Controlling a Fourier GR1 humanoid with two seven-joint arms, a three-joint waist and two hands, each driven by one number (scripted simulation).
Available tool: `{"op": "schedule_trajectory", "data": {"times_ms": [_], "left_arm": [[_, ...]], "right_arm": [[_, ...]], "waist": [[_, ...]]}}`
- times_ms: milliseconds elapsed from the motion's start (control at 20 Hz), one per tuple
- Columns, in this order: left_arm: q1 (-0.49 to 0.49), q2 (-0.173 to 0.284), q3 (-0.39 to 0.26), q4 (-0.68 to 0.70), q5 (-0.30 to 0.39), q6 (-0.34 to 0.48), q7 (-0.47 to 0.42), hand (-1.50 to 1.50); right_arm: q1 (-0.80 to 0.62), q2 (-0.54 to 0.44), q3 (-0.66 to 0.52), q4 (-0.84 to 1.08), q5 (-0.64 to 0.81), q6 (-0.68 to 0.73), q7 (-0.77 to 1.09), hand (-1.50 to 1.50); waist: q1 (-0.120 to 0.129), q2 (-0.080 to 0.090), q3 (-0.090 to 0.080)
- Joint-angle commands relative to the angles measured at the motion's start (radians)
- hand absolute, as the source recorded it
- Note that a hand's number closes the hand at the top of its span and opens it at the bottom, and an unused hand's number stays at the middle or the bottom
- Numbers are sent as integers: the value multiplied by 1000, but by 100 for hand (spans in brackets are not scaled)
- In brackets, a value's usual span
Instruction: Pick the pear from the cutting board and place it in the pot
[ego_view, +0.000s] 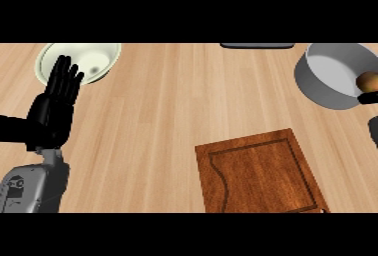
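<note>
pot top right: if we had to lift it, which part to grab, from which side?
Probably the pot by its left rim, coming from above and the left, pinching the wall. It stands upright with the mouth open upward, and that wall is bare. The right side runs off the view with the pear there. No handle is clearly visible.

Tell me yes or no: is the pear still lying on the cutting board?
No: the cutting board lies bare, and the pear shows at the pot near the view's right edge.
</note>
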Motion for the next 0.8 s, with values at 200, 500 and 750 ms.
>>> {"op": "schedule_trajectory", "data": {"times_ms": [200,500,750], "left_arm": [[9,1,-4,0,11,-21,7,0],[11,-5,9,1,-5,3,-17,0],[-51,10,23,72,-4,-4,-19,0]], "right_arm": [[-10,-34,-125,138,-258,31,-345,-150],[-50,3,-162,112,-339,-107,-515,-150],[-68,4,-255,56,-466,-176,-555,-150]], "waist": [[9,3,3],[8,4,2],[-7,2,2]]}}
